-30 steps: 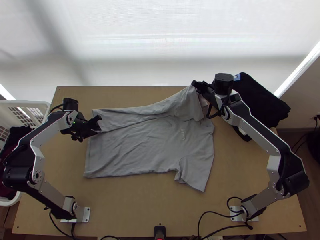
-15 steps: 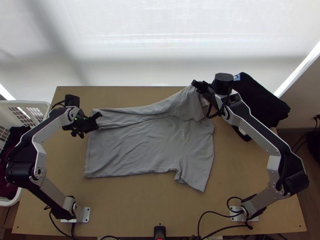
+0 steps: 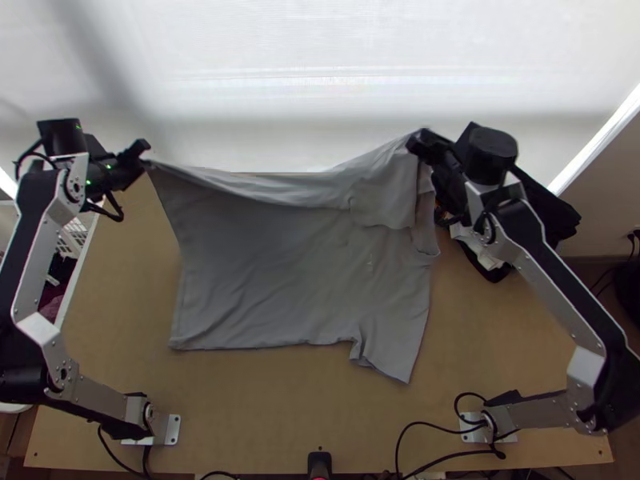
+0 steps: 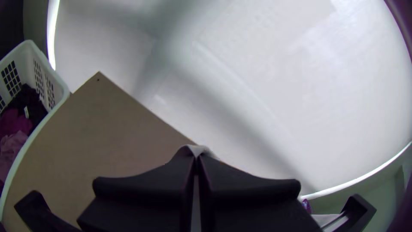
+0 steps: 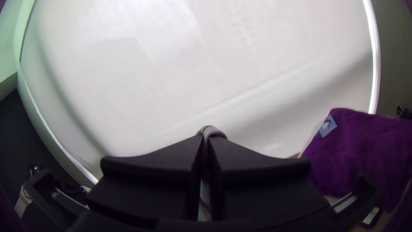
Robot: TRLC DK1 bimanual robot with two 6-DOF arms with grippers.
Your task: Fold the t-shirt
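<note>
L gripper [image 3: 144, 152] was clamped on the grey T-shirt [image 3: 280, 272] at its far L corner & R gripper [image 3: 419, 144] pinched its far R part, both lifted. Near part lay spread on table [image 3: 272, 408].

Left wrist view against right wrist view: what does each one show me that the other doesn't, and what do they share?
Left wrist view: the white basket with clothes in it, and a table corner with a small hole.

Right wrist view: a cloth pile with a pale blue tag.

Both: the bright white backdrop, and a hand shut on grey t-shirt fabric, left hand and right hand respectively.
</note>
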